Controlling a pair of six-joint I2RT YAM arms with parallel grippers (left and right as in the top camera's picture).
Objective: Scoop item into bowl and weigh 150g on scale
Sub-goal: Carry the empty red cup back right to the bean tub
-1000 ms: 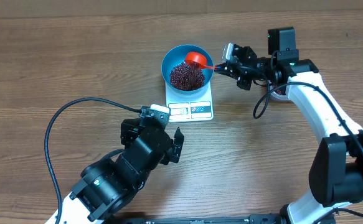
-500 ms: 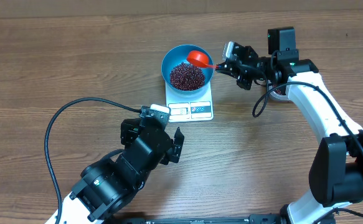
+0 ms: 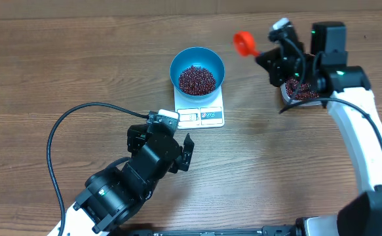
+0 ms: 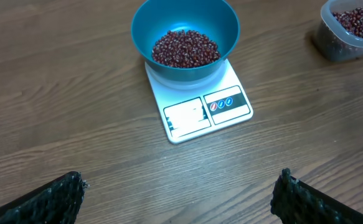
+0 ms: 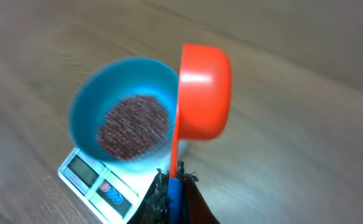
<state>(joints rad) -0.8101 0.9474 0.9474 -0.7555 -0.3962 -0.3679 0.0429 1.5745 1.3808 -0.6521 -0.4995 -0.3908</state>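
We are holding the orange-red scoop [image 5: 203, 93] by its handle in our right gripper [image 5: 172, 194], whose jaws are pinching tight on it. The scoop is hanging in the air to the right of the blue bowl [image 3: 176, 65], apart from it, between the bowl and the clear plastic tub [image 4: 330, 46]. We are seeing into its cup from above, and it looks empty. The maroon beans [image 4: 186, 48] are lying heaped in the bowl, which is sitting on the back of the white scale [image 4: 184, 118]. More are lying in the tub. Our left gripper [image 4: 178, 196] is hovering wide open above the wooden table [image 3: 59, 65], near the scale's front.
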